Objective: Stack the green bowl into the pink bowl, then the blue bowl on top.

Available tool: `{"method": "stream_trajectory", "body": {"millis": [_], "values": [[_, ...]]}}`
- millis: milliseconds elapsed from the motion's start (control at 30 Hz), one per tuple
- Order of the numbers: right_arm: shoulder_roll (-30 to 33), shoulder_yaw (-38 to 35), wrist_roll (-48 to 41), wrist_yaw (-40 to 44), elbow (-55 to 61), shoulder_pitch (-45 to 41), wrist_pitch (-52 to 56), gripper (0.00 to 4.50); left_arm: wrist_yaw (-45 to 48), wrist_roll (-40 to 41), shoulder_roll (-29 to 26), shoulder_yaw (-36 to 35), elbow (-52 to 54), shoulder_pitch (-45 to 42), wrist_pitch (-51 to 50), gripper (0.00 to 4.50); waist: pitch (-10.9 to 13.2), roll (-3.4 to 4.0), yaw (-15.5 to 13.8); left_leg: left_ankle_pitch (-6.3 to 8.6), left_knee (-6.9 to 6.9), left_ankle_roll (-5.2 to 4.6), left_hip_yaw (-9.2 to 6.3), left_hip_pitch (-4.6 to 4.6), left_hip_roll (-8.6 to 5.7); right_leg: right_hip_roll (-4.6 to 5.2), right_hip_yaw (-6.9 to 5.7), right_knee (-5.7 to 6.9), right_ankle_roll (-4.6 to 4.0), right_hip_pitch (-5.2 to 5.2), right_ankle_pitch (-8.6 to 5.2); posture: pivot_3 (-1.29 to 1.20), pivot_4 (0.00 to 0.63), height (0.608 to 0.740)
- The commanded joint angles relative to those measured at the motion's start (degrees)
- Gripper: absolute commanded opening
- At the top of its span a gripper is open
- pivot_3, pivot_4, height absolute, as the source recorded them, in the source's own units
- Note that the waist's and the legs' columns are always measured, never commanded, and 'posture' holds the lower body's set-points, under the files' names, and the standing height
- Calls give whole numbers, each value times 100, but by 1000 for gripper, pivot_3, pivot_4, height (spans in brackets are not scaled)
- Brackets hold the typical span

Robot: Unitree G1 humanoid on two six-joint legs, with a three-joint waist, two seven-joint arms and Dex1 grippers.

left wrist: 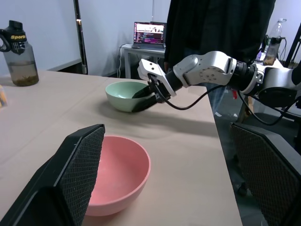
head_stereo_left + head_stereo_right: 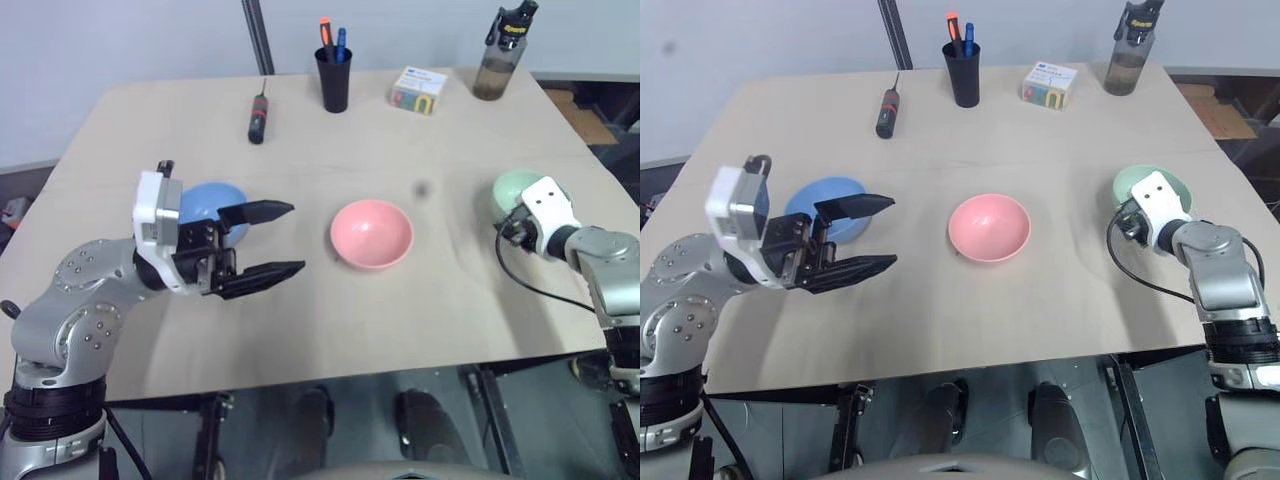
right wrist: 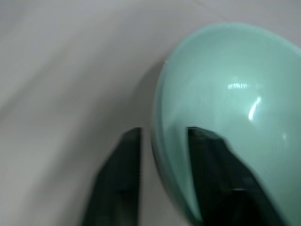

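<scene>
1. The right hand (image 3: 162, 179) is closing on the green bowl's (image 2: 515, 188) rim, one finger inside, one outside.
2. The green bowl sits on the counter (image 2: 430, 300), right of the pink bowl (image 2: 371, 233).
3. The left hand (image 2: 268, 242) is spread wide, left of the pink bowl, near the blue bowl (image 2: 205, 205).
4. Next, I think: lift the green bowl and drop it into the pink bowl.

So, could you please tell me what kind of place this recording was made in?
Probably an office or lab workspace. A pen cup, a screwdriver and a water bottle sit on the plain table, and an open laptop stands on a desk behind it.
</scene>
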State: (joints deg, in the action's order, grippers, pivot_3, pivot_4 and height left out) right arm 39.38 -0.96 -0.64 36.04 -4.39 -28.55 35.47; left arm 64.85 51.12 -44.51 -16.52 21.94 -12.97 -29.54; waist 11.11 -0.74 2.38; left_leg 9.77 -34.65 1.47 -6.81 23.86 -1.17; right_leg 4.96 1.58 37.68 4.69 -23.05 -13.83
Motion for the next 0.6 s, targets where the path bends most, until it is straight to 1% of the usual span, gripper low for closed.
{"method": "stream_trajectory", "body": {"millis": [33,167,233,267,333,400,500,600], "values": [[123,-38,30,25,53,-99,-213,105,-101,90,38,-98,233,113,20,4500,0,0,-1,0,0,0,0,0,0,0,0,1,0,0,0,0,150,740],[287,55,57,206,497,-54,-449,105,-231,108,89,-189,282,276,56,4500,1,1,-2,0,-1,0,0,0,0,0,0,1,0,0,0,0,150,740],[272,97,-290,662,990,8,-688,105,-274,93,102,-241,266,379,70,4500,1,1,-2,0,0,0,0,1,0,0,0,1,0,-1,-1,0,150,740],[124,222,-720,996,1554,-34,-549,105,-301,-88,60,-236,238,554,111,4500,1,1,15,0,0,0,0,0,0,0,0,1,0,-1,-1,0,150,740],[-221,485,-1227,1254,2297,-159,-278,105,-467,-398,28,-218,199,798,166,4500,1,2,80,1,4,0,5,-6,7,-3,5,1,1,-2,0,0,150,740],[-560,838,-1365,1275,2600,-381,-89,105,-669,-562,60,-243,183,938,177,4500,1,2,109,1,9,0,3,-9,20,-13,4,2,2,-2,-1,0,150,740],[-1092,1402,-1346,1197,2634,-756,32,105,-960,-777,111,-303,198,1038,221,4500,1,2,76,0,6,0,-6,-9,30,-27,0,6,1,-3,-2,0,150,740],[-1501,1827,-1111,1034,2287,-982,-183,1069,-1191,-856,79,-392,195,1028,178,4500,-2,-3,-10,0,-3,1,-11,-5,28,-27,-5,4,-20,-1,-13,0,150,740]]}}
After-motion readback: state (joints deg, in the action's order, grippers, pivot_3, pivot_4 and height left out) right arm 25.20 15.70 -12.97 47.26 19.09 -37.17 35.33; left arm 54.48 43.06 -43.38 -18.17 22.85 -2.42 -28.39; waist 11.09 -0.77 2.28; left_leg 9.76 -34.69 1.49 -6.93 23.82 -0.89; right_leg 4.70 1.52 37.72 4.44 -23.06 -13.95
